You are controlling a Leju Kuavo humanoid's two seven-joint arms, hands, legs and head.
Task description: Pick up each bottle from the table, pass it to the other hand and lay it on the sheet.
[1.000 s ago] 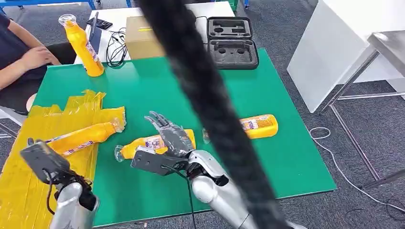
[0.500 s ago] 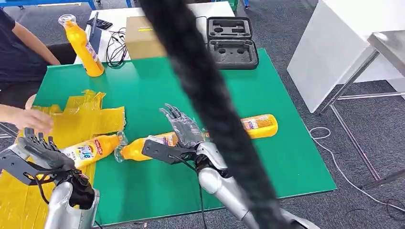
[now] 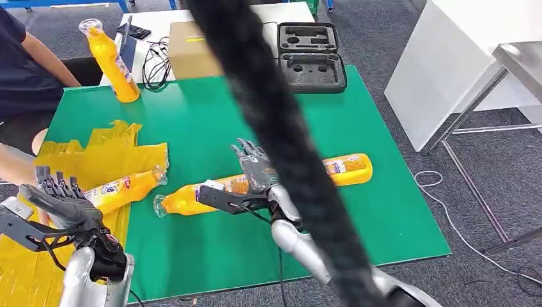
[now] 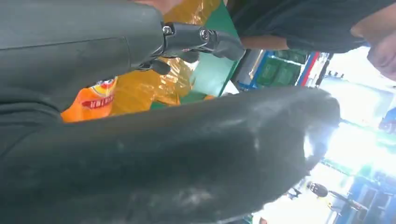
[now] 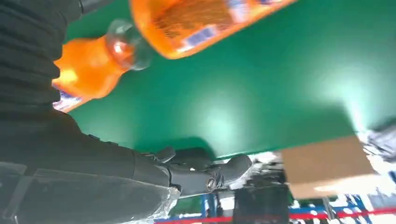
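Note:
Three orange bottles lie flat. One bottle [image 3: 124,188] rests on the yellow sheet [image 3: 96,157], its cap pointing at the table's middle. A second bottle [image 3: 188,197] lies on the green table top [image 3: 211,115], and my right hand [image 3: 252,171] is over its base end with fingers spread and nothing held. The third bottle [image 3: 348,167] lies to the right, partly behind a black cable. My left hand [image 3: 61,201] stands open beside the sheet bottle. The left wrist view catches that bottle [image 4: 93,100] and the sheet [image 4: 154,88]. Two bottles [image 5: 205,18] [image 5: 88,65] appear in the right wrist view.
A fourth orange bottle [image 3: 115,64] stands upright at the table's far left corner. A person [image 3: 25,77] sits at the left edge. A cardboard box [image 3: 192,51] and a black foam case [image 3: 310,54] sit behind the table. A thick black cable [image 3: 281,160] crosses the head view.
My right hand has moved right along the middle bottle. A person's hand reached onto the sheet, shifted the sheet bottle and is still there. My left hand has turned, fingers now spread upward.

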